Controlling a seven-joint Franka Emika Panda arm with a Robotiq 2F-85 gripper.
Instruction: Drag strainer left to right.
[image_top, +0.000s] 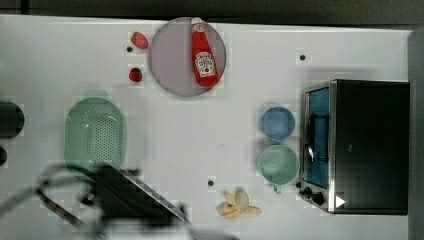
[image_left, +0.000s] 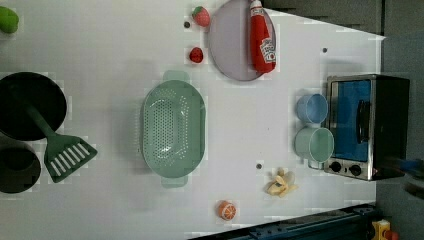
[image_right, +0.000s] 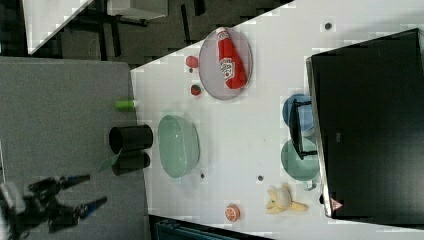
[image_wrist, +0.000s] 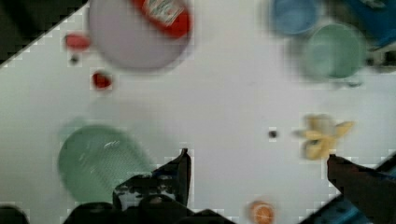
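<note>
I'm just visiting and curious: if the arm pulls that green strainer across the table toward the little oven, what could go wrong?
Two likely risks. The strainer sits far from the open tool, which holds nothing, so a poor catch on the rim could slip mid-drag. Its path in the top view's right leads toward the blue cup and green cup beside the toaster oven; dragged too far, it may shove them.

On the table (image_left: 115, 40) there is one strainer (image_left: 173, 129), one plate (image_left: 231, 42) and one ketchup bottle (image_left: 261, 37). There are two strawberries: one (image_left: 201, 15) at the far edge and one (image_left: 196, 54) just left of the plate in the left view. There are two cups, one blue (image_left: 311, 108) and one green (image_left: 314, 144). I count one toaster oven (image_left: 367, 125), one banana (image_left: 281, 183), one orange half (image_left: 227, 210), one spatula (image_left: 62, 152), two black pots (image_left: 31, 105) (image_left: 17, 170) and one lime-green object (image_left: 8, 19).
</note>
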